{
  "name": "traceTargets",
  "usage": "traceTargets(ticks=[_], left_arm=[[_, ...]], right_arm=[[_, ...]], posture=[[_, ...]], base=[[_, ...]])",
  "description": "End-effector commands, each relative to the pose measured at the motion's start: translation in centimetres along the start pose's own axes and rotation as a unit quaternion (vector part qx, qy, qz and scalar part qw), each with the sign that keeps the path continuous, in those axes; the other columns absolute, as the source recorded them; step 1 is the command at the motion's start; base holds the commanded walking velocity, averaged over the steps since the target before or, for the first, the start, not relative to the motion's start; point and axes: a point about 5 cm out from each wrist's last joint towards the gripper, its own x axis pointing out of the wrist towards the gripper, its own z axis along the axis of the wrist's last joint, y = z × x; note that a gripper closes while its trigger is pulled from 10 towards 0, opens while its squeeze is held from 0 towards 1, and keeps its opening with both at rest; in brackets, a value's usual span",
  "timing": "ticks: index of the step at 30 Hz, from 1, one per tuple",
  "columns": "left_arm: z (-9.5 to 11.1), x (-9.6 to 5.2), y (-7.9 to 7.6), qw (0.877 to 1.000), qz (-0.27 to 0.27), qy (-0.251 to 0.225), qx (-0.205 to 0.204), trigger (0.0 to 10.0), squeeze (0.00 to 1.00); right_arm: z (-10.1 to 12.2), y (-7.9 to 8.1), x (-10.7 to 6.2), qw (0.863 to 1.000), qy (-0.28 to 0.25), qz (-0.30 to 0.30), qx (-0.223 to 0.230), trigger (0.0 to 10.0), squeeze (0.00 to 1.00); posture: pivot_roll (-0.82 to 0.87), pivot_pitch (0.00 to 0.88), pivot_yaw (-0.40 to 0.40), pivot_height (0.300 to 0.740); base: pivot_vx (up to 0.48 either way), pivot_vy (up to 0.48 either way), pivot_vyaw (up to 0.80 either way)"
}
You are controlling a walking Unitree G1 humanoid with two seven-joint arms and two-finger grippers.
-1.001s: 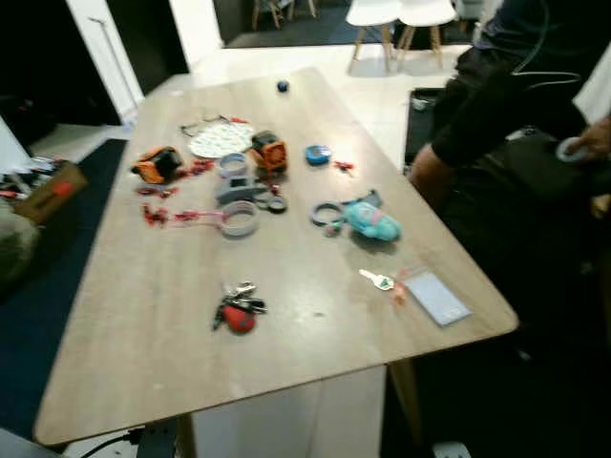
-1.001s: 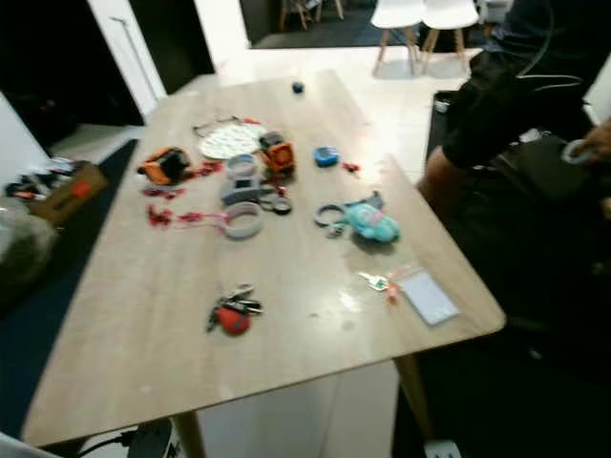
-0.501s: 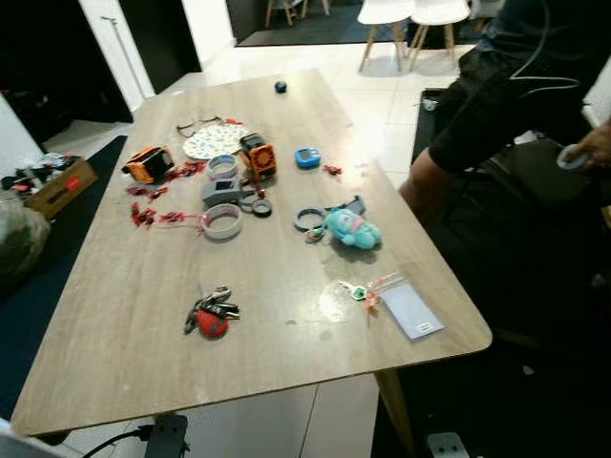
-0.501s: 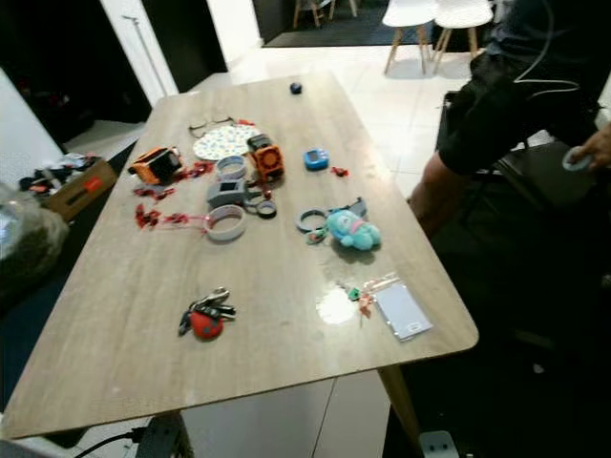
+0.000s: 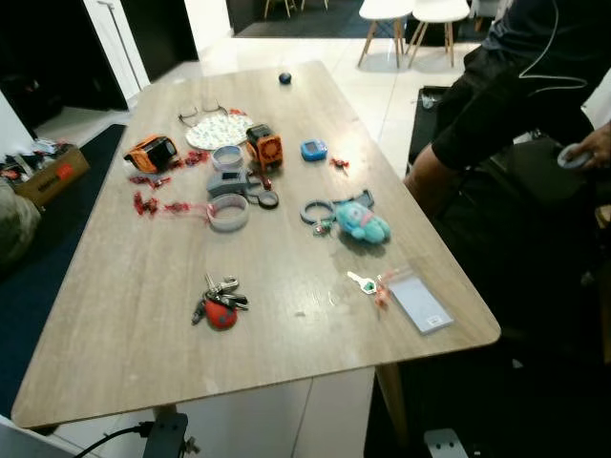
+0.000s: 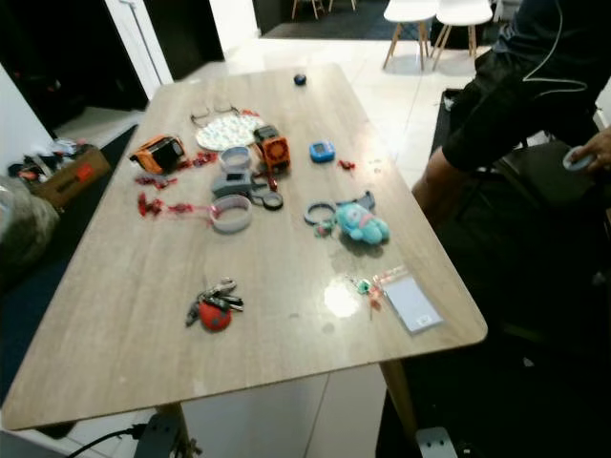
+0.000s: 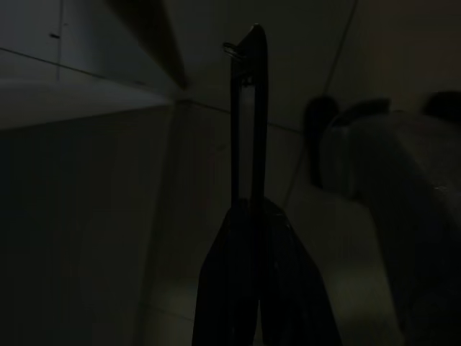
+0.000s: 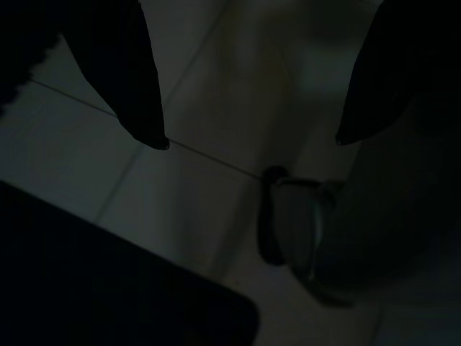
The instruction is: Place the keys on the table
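Note:
A bunch of keys (image 5: 220,307) with a red fob lies on the wooden table (image 5: 124,315), near its front left part. A single key with a green tag (image 5: 363,282) lies further right, beside a clear card holder (image 5: 418,305). In the dark left wrist view my left gripper (image 7: 248,36) hangs over a tiled floor, its two fingers pressed together. The right wrist view shows my right gripper (image 8: 248,140) with its fingers wide apart and nothing between them, also above the floor.
The table also carries a teal plush toy (image 5: 363,224), tape rolls (image 5: 227,212), an orange tape measure (image 5: 151,153) and other small items. A seated person (image 5: 516,105) is close to its right edge. A cardboard box (image 5: 48,174) stands on the floor at left.
The whole picture has shifted as the camera moved. The keys and the other things on the table lie where they were.

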Motion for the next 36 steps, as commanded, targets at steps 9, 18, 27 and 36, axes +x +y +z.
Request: traceTargets(ticks=[9,18,27,36], left_arm=[[0.4,-0.3,1.3,0.995,0.082,-0.047,-0.036,10.0,0.00],[4.0,-4.2,11.9,0.971,0.184,-0.137,-0.075,10.0,0.00],[2.6,-5.0,12.6,0.992,0.078,-0.091,0.045,10.0,0.00],[-3.3,-5.3,10.9,0.965,-0.096,0.095,0.223,10.0,0.00]], right_arm=[[0.0,0.6,0.0,1.000,-0.002,0.018,-0.001,10.0,0.00],[-0.6,-0.5,-0.2,1.000,0.000,0.013,-0.001,10.0,0.00],[-0.9,-0.5,-0.2,1.000,0.002,0.015,-0.007,10.0,0.00],[-0.6,0.4,0.0,1.000,0.002,0.019,-0.013,10.0,0.00]], posture=[[-0.07,0.061,0.115,0.740],[-0.07,0.054,0.110,0.740],[-0.07,0.050,0.112,0.740],[-0.05,0.059,0.107,0.740]], base=[[0.000,0.000,0.00],[0.000,0.000,0.00],[0.000,0.000,0.00],[0.000,0.000,0.00]])
